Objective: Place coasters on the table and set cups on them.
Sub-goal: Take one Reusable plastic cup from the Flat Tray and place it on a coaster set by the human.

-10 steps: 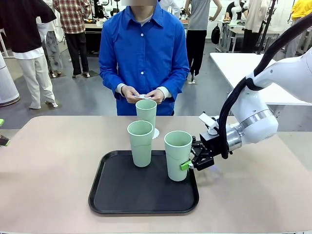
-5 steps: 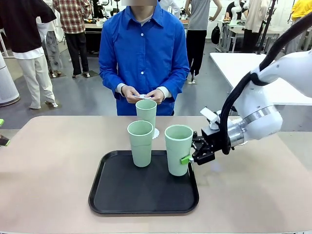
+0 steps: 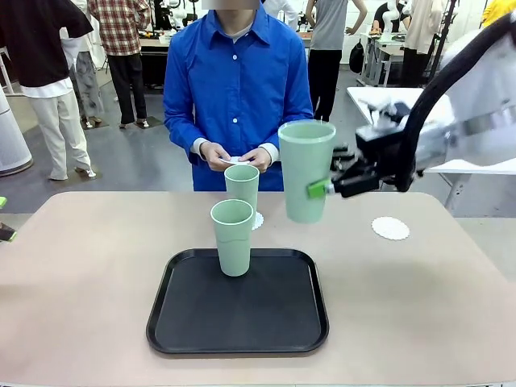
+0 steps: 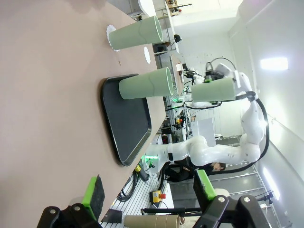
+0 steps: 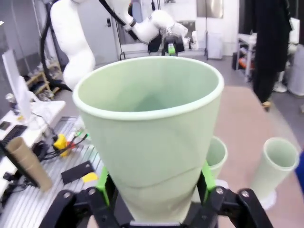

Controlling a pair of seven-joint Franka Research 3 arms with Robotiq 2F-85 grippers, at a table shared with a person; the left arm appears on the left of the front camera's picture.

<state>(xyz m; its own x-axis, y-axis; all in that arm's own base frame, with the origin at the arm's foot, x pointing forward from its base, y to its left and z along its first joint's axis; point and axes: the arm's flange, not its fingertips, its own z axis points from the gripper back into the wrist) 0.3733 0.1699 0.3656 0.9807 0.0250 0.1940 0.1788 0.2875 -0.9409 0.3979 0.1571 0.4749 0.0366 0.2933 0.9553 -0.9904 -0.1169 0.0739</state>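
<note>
My right gripper [image 3: 321,189] is shut on a pale mint-green cup [image 3: 306,169] and holds it upright in the air, above the table [image 3: 97,266] and right of the tray's far corner. In the right wrist view that cup [image 5: 152,128] sits between the green pads. A second cup [image 3: 232,236] stands on the black tray [image 3: 238,326]. A third cup [image 3: 242,187] stands beyond the tray on a white lacy coaster [image 3: 257,219]. Another coaster [image 3: 390,228] lies bare on the table at the right. My left gripper [image 4: 149,190] is open, holding nothing, far from the tray.
A person in a blue shirt stands at the far edge, hands [image 3: 238,157] together on a small white thing. A white table [image 3: 387,105] stands behind at the right. Bare tabletop lies left and right of the tray.
My right gripper has lifted the cup off the tray's right side, carrying it up and slightly right. The bare coaster on the right has come into view.
</note>
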